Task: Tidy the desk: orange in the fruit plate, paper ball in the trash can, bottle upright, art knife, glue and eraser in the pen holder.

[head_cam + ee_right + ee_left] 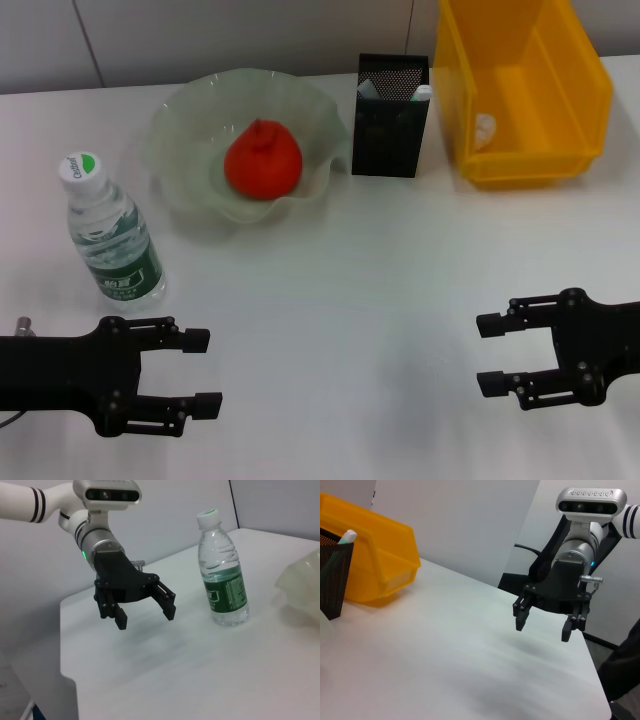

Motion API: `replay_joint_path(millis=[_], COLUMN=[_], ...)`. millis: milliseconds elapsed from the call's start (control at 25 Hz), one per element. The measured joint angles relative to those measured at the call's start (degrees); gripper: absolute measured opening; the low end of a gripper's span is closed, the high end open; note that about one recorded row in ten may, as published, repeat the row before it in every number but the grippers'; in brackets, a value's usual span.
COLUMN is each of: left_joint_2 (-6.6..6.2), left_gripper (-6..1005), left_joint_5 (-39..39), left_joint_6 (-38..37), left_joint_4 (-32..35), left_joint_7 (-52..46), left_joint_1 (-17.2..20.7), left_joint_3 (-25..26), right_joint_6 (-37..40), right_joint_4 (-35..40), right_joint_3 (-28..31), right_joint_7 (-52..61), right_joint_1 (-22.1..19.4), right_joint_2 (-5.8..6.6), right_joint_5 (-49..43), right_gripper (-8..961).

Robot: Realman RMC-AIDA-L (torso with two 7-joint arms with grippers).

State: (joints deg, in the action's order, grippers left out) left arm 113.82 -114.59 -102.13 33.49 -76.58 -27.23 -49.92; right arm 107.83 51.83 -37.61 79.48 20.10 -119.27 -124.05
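Seemingly little remains: the red-orange bumpy orange (262, 160) sits in the pale green wavy-rimmed fruit plate (190, 125) at upper left, the clear green-labelled water bottle (112, 238) stands upright at left, and what looks like the white crumpled paper ball (485, 127) lies in the yellow plastic trash can (580, 90). Items poke from the black mesh pen holder (390, 135). Both the left gripper (202, 372) and right gripper (487, 354) hover low with fingers wide, empty; retreating without nudging the bottle seems wise.

Hardly anything here can be read. The bottle (112, 238) stands upright with a green label (227, 594) carrying white print, too small to make out in any view. Its white cap (82, 170) bears a green mark and a short line of lettering, also illegible. No other writing shows anywhere on the desk.
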Motion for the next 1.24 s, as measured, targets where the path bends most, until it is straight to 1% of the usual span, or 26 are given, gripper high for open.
replay_joint_path(millis=[480,1240], left_joint_2=[0.19,0.26], left_gripper=[800,800], left_joint_5=[-1.4,-1.52], left_joint_6=[0.0,0.27], left_joint_4=[0.67,0.7], left_joint_7=[-0.7,-0.77], left_joint_1=[-0.58,-0.32], left_joint_3=[0.0,0.27], right_joint_6=[-0.33,-1.49], right_joint_4=[-0.16,-2.11], right_joint_3=[-0.12,-0.54], right_joint_7=[0.05,-0.29], right_joint_1=[0.7,1.36], right_joint_2=[0.03,0.13], right_joint_5=[-0.03,-0.23], right_gripper=[694,694])
